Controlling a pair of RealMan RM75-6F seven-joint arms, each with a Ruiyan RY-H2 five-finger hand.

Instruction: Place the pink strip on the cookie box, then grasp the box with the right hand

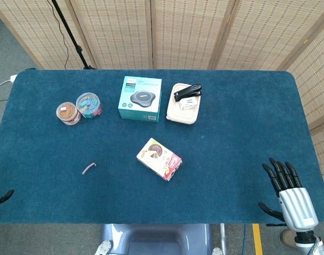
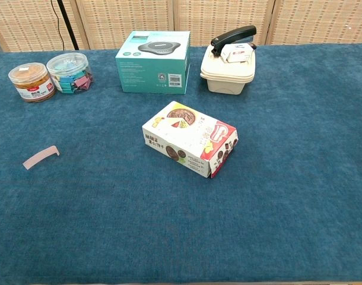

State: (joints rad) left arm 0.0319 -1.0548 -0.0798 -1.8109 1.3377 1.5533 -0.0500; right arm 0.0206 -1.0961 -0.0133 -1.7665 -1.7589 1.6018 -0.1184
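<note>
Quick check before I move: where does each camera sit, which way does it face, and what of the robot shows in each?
Head view: high above the near edge, looking down on the whole table; the right robot hand shows at lower right, a dark tip of the left robot hand at lower left, the base below.
Chest view: low at the near edge, facing across the table; no robot parts show.
Both share the cookie box, the pink strip, the jars, the teal box and the stapler.

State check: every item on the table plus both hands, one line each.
pink strip: flat on cloth, untouched
cookie box: closed, nothing on top
teal box: closed
beige container: lidded, black stapler on top
two clear jars: lidded
right hand: empty, fingers spread
left hand: only a tip visible
</note>
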